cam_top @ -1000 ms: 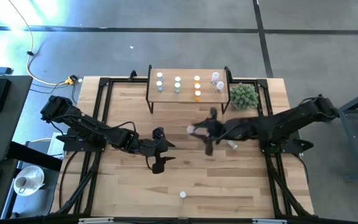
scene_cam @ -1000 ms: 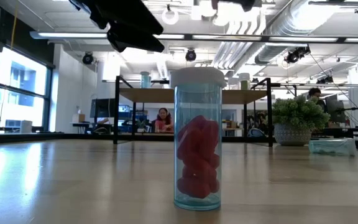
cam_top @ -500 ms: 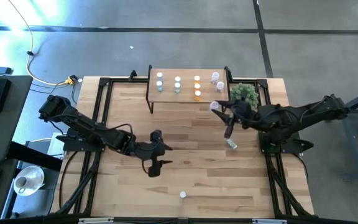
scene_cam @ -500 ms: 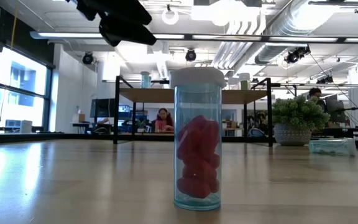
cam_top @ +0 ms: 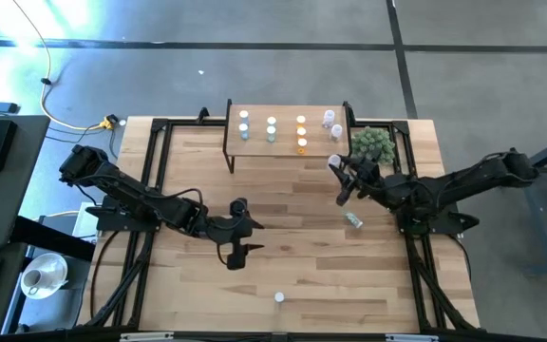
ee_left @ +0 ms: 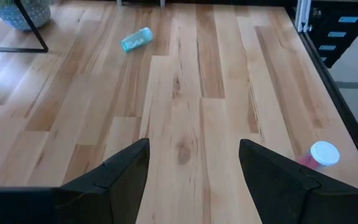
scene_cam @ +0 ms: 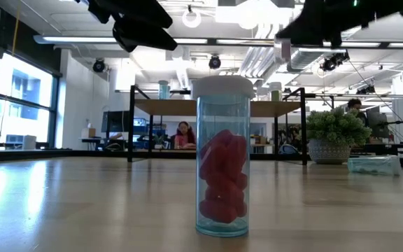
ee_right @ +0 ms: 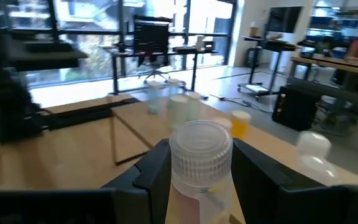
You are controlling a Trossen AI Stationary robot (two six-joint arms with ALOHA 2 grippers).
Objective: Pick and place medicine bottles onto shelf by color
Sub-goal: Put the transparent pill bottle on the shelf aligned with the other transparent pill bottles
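My right gripper [cam_top: 335, 169] is shut on a clear bottle with a ribbed white cap [ee_right: 201, 149], just in front of the shelf's [cam_top: 288, 106] right end. The shelf holds blue [cam_top: 243, 123], green [cam_top: 272, 129], orange [cam_top: 301, 133] and clear [cam_top: 332, 124] bottles, standing on their bases. A blue bottle [cam_top: 352, 219] lies on its side on the table. Another blue bottle with red pills [scene_cam: 222, 157] stands near the front edge [cam_top: 279, 297]. My left gripper [cam_top: 235, 252] is open and empty over the table's middle. My right gripper pinches the clear bottle's body just below its cap [ee_right: 197, 186] between its two fingers [ee_right: 151, 171]. The fingers come about level from the table's right side. The bottle stands upright, cap up, lifted clear of the table.
A spiky green plant in a pot [cam_top: 372, 144] stands right of the shelf, close to my right arm. Black frame rails [cam_top: 160, 171] run along the table's left and right sides. Bare planks lie between the shelf and the front edge.
My right gripper has carried the clear bottle from the table's middle toward the far edge and to the right, up to the shelf's right end, keeping it upright. My left gripper has shifted slightly toward the table's left.
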